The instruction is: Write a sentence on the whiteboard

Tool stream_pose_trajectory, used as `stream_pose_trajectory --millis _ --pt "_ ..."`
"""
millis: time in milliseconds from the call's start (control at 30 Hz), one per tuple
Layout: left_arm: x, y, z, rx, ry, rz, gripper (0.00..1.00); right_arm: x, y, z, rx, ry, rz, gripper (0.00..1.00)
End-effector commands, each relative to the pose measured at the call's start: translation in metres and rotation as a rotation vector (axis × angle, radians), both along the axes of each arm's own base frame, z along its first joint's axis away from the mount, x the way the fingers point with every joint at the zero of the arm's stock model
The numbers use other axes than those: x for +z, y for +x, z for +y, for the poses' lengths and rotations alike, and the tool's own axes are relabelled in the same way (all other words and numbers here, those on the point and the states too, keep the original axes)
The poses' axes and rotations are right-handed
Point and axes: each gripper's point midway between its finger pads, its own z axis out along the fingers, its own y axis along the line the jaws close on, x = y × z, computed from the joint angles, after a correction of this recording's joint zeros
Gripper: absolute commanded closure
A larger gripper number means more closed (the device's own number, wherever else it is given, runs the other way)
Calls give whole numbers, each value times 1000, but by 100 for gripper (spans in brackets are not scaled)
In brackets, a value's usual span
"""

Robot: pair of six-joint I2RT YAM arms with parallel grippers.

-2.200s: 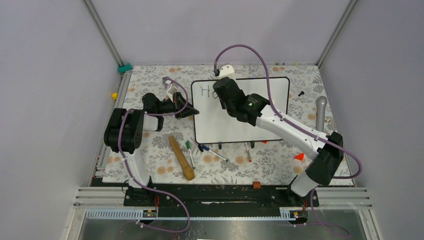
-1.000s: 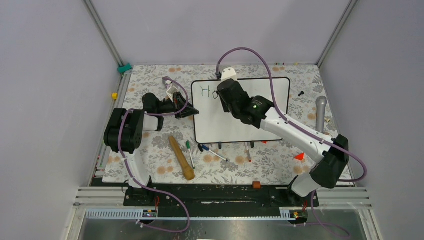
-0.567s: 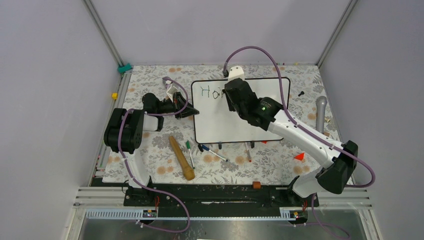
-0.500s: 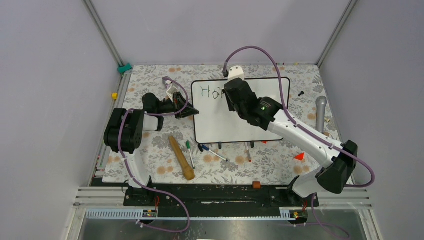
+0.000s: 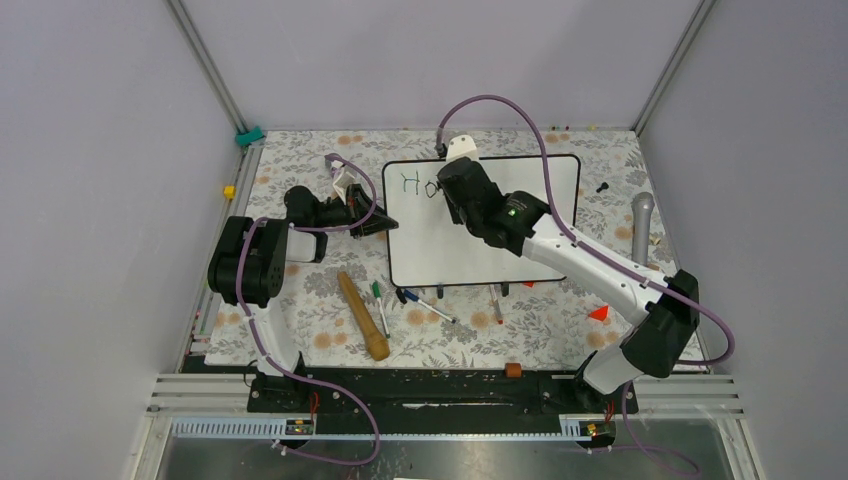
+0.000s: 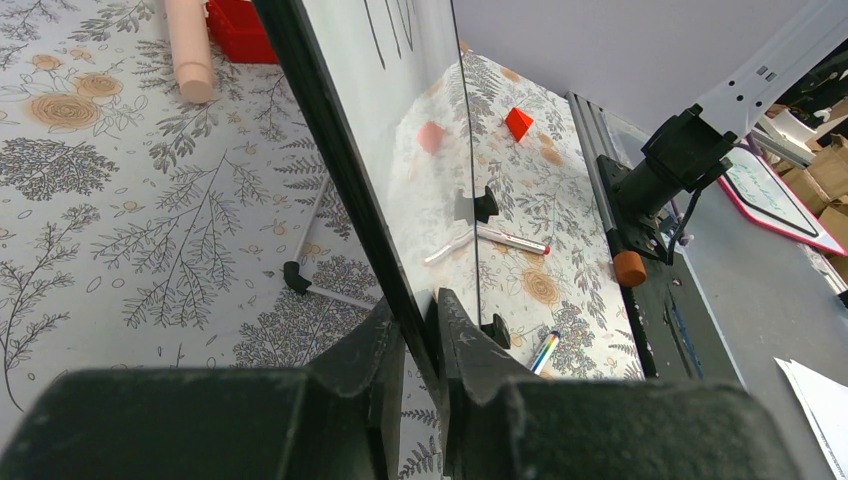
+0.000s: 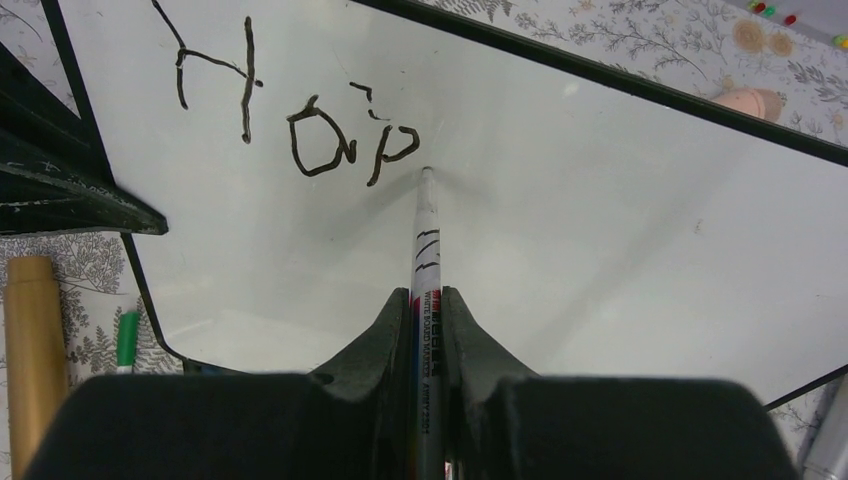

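Observation:
The whiteboard (image 5: 470, 250) stands tilted on the floral table, and its black frame (image 6: 340, 150) runs up the left wrist view. My left gripper (image 5: 383, 222) (image 6: 418, 305) is shut on the board's left edge. My right gripper (image 5: 441, 190) (image 7: 427, 295) hovers over the board's upper left, shut on a whiteboard marker (image 7: 425, 240). The sentence (image 7: 300, 130) reads "Hop" in dark strokes. The marker tip is at the surface just right of the "p"; I cannot tell if it touches. In the top view only the "H" (image 5: 409, 181) and "o" show.
A wooden rolling pin (image 5: 362, 315), a green marker (image 5: 378, 295) and other loose markers (image 5: 428, 305) lie in front of the board. A red wedge (image 5: 599, 313) and a grey microphone (image 5: 642, 225) sit at the right. An orange cork (image 5: 513, 370) rests on the near rail.
"o" and "p" were added after the "H" as my right gripper moved right along the top line. It has since shifted back left over them. The left arm has not moved.

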Motion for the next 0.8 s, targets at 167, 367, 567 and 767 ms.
stream_pose_trajectory --millis 167,367,567,767 --pt "24 4 1 -18 7 -323 100 21 12 -20 -84 -34 -56 100" --pt "24 5 1 -18 7 -325 100 24 15 -22 -89 -28 -60 100" --pt "24 4 1 -18 7 -323 100 27 19 -15 -72 -15 -58 100" --pt "23 5 1 -16 7 -321 100 29 21 -7 -47 1 -54 100"
